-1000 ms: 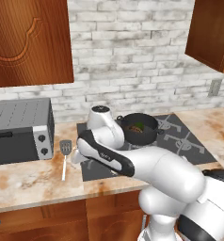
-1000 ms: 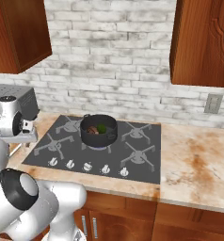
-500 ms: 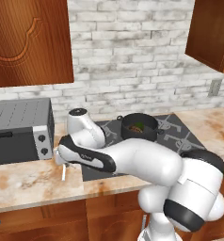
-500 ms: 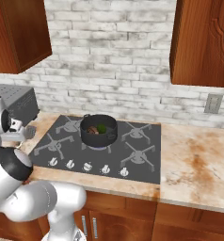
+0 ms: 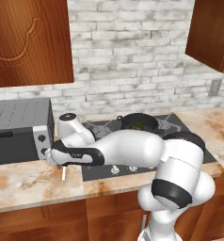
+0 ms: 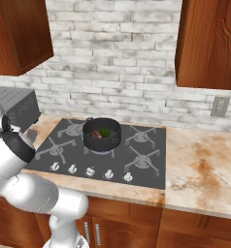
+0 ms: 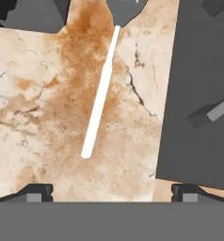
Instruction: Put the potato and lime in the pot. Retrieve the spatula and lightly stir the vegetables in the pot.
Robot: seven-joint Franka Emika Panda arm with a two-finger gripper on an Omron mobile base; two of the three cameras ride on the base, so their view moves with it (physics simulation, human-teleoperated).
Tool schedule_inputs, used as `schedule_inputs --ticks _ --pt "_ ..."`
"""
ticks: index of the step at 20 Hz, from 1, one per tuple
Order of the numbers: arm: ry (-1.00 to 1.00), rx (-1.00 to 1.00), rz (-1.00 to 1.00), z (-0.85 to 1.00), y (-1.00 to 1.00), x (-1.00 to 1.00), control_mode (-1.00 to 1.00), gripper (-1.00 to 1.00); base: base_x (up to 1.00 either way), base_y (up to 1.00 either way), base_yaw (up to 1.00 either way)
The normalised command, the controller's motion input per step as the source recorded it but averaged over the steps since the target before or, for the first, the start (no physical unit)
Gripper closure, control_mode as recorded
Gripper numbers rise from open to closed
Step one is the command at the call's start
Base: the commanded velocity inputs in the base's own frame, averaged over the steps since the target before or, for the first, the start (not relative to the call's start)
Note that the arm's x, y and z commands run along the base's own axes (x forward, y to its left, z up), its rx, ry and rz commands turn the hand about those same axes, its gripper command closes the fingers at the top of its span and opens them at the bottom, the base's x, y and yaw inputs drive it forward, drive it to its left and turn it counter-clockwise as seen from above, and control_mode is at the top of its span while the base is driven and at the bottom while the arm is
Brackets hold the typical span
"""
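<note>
- At the left of your left base view, a grey toaster oven (image 5: pixel 20 132) stands on the marbled tabletop (image 5: pixel 24 181).
- Your claw (image 7: pixel 111 190) is released, its fingertips (image 7: pixel 38 190) spread wide at the bottom of the hand view, above the tabletop.
- The spatula (image 7: pixel 100 101) lies flat at upper centre of the hand view, pale handle pointing down-frame between the fingertips.
- In your right base view, centre, the pot (image 6: pixel 102 134) sits on the cooktop (image 6: pixel 146 164), holding the potato (image 6: pixel 94 132) and lime (image 6: pixel 105 131).
</note>
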Motion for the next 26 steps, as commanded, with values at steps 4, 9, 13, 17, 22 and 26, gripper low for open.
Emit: schedule_inputs --ticks 4,9,13,17,22,26 --pt "0.06 0.0 -0.04 -0.47 0.13 0.16 -1.0 -1.0 0.0 0.0 0.0" --pt "0.24 0.0 0.0 -0.33 0.0 0.26 -1.0 -1.0 0.0 0.0 0.0" --pt "0.18 0.0 0.0 -0.15 0.14 0.39 -1.0 -1.0 0.0 0.0 0.0" --pt "0.01 -0.03 0.0 0.0 0.32 0.02 -1.0 -1.0 0.0 0.0 0.0" --pt "-0.01 -0.03 0.0 0.0 0.11 -0.03 -1.0 -1.0 0.0 0.0 0.0" --pt "-0.05 0.0 0.0 0.0 -0.02 -0.24 -1.0 -1.0 0.0 0.0 0.0"
